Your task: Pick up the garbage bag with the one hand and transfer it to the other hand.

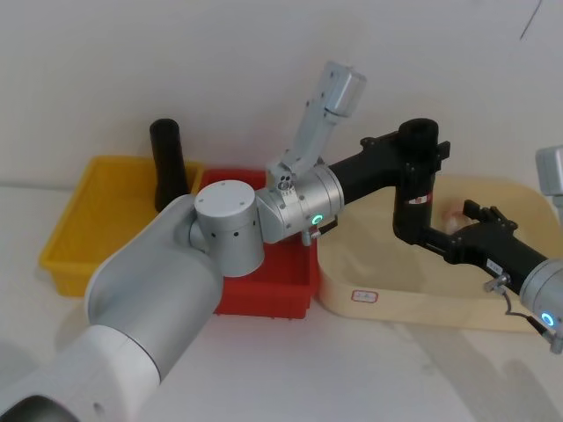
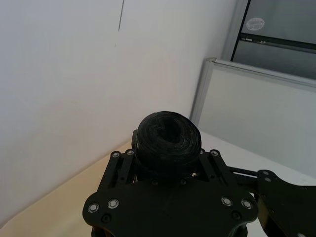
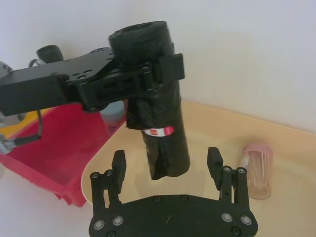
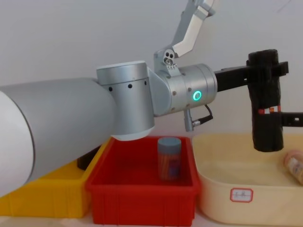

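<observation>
Black film roll, the garbage bag [image 1: 417, 167], stands upright in the air over the cream tub [image 1: 396, 303] in the head view, clamped near its top by the left gripper [image 1: 420, 151] on the green-ringed arm. The right gripper [image 1: 479, 215] reaches in from the blue-ringed arm, low beside the roll.

From the left wrist, the roll's wound end sits squarely between the closed-in jaws, a white wall [image 2: 59, 89] and grey partition [image 2: 256, 103] behind.

From the right wrist, the right gripper's fingers [image 3: 117, 163] stand wide apart on either side of the roll's lower part, below its red-and-white label [image 3: 160, 131]. I'd say the risk is there: if they close this low they may catch only the lower part, and slick film could slide or tip out once the left lets go, dropping into the tub beside the pink container [image 3: 257, 170].

From the chest, the roll hangs above the tub; a red bin [image 4: 142, 189] holding a can [image 4: 169, 158] and a yellow bin [image 4: 42, 201] sit alongside on the pale table.
</observation>
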`<state>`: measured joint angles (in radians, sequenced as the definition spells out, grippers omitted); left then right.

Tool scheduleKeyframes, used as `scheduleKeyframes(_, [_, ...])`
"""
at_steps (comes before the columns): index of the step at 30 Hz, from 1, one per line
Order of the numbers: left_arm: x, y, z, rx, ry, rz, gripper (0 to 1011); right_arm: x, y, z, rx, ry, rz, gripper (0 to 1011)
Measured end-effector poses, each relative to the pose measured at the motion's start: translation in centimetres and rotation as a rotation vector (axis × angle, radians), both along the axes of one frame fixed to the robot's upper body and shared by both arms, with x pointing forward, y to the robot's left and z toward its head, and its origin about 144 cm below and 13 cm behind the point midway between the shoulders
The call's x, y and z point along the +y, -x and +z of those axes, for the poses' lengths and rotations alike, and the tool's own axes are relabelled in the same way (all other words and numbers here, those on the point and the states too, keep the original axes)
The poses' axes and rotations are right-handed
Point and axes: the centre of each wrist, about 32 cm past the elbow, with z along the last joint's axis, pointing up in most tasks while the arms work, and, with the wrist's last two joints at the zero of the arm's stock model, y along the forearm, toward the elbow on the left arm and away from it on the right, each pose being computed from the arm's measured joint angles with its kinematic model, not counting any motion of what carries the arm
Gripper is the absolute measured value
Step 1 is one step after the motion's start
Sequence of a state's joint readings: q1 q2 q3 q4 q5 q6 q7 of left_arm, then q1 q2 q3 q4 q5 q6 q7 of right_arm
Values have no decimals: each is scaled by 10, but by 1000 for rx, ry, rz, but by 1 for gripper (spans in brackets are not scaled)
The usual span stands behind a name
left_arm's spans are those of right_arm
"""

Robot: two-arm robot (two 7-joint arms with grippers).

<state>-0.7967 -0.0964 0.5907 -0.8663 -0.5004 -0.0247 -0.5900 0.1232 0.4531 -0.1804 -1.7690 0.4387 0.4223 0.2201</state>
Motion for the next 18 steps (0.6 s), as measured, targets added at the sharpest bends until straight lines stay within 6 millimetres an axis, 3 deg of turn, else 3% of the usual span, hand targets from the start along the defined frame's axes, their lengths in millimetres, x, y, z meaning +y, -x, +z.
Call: scheduleKeyframes(18, [2,6,4,-12,-23,-3,473,8,-15,-4,32,3,13,1000])
